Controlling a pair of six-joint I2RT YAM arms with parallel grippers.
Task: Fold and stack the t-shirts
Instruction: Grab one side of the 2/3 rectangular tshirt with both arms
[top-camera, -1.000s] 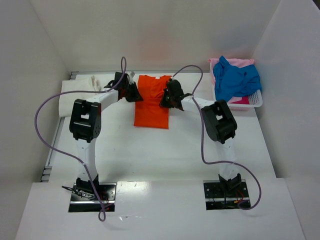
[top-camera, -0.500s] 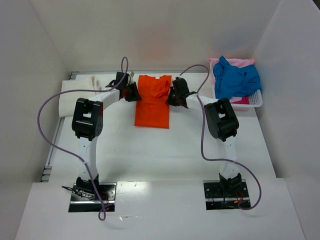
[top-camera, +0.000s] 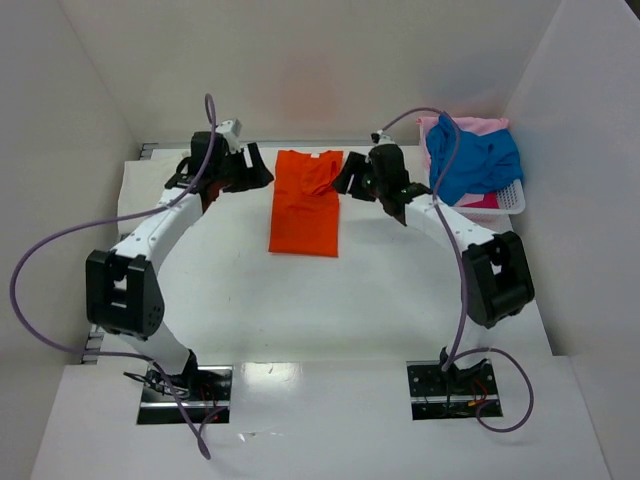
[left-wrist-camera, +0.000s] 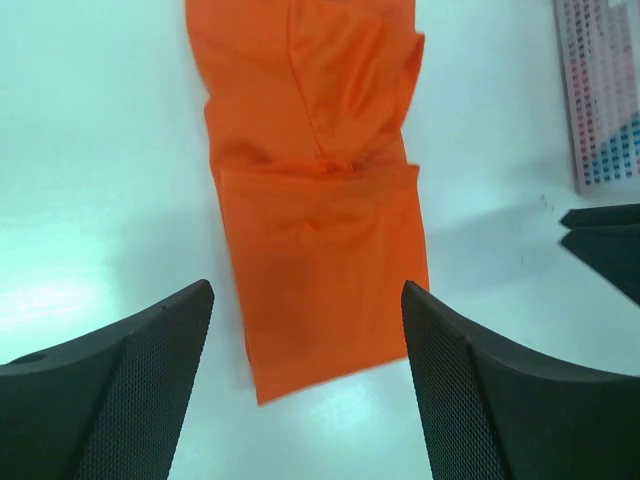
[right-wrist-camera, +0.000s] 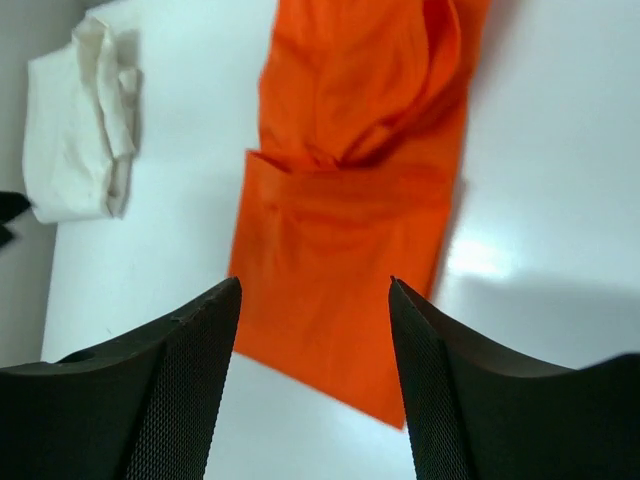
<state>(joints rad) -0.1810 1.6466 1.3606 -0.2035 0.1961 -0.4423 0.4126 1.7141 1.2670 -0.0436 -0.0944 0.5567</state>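
Note:
The orange t-shirt lies flat on the white table as a long folded strip, collar end far. My left gripper hovers open just off its far left edge, holding nothing. My right gripper hovers open off its far right edge, also empty. In the left wrist view the orange t-shirt shows between and beyond the open left gripper. The right wrist view has the orange t-shirt under the open right gripper and a folded cream-white t-shirt at far left. The blue t-shirt and pink t-shirt sit in the basket.
The white plastic basket stands at the back right against the side wall; its mesh wall shows in the left wrist view. The cream-white t-shirt lies at the back left, partly under the left arm. White walls close in three sides.
Both grippers went from shut to open and let go of the orange t-shirt. Both drew back from its edges, and both elbows swung outward. The shirt stays put.

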